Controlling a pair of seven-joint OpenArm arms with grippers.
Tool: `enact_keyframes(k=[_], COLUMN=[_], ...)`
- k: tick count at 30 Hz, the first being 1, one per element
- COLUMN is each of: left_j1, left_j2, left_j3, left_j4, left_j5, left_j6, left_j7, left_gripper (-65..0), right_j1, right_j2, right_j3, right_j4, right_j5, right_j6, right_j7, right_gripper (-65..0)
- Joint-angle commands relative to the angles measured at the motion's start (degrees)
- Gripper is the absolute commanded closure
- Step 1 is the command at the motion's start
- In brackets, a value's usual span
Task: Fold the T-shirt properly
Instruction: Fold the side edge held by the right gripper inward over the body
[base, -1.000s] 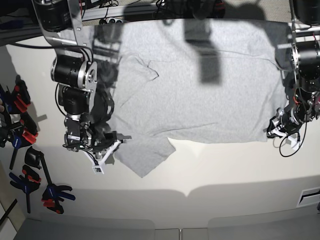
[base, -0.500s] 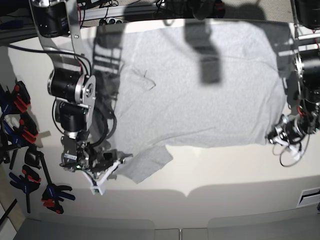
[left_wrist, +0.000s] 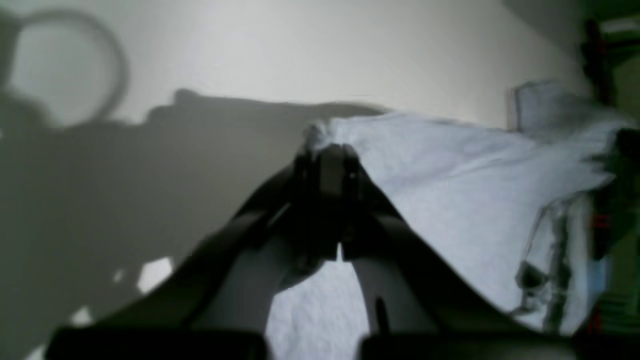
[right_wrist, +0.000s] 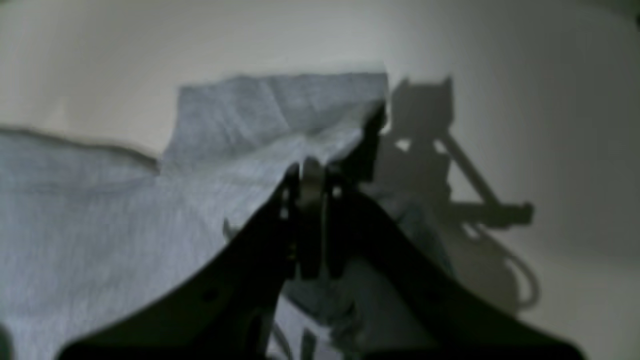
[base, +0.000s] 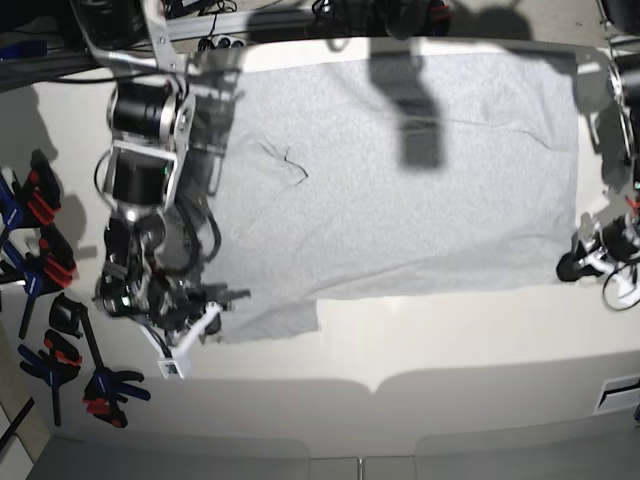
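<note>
While partly lifted off table: T-shirt (base: 400, 170), 2 corners pinched.
Left gripper (base: 590, 262): raised, clamped on hem corner.
Right gripper (base: 205, 318): raised, clamped on sleeve.

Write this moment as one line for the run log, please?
stage: spreading | T-shirt: partly lifted off table, plain side up | left gripper: shut on T-shirt corner | right gripper: shut on T-shirt edge

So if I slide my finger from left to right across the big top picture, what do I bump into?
Clamps → right gripper → T-shirt → left gripper.
</note>
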Motion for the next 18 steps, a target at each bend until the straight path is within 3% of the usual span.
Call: enact_keyframes(k=[1,7,11,18], left_j1=[0.3,11.8,19.5,29.4], left_j2=[-1.1,-0.9,-0.8,0.3], left_j3=[-2.3,-11.2,-14.5,-14.9], left_j4=[2.4,15.8,28.2,42.8], left_j5=[-1.8,-2.0,1.5,8.8], left_j6=[-0.3,-0.4,-0.3,5.1], left_j7=[0.2,1.7,1.6,0.9], left_gripper=[0.0,0.0,0.0,0.0], right_j1=[0.3,-7.8,-11.7,-19.6], right_j2=[0.6,0.8,0.8,0.8], right_j3=[0.2,0.3,0.3,0.4], right_j4=[4.0,16.2,21.1,29.9], right_j5=[1.8,3.7,3.7,3.6], right_j6=[0.3,0.0,-1.1,-2.0], right_j7=[0.4,-1.7,-2.9,-5.6], right_gripper=[0.0,0.0,0.0,0.0])
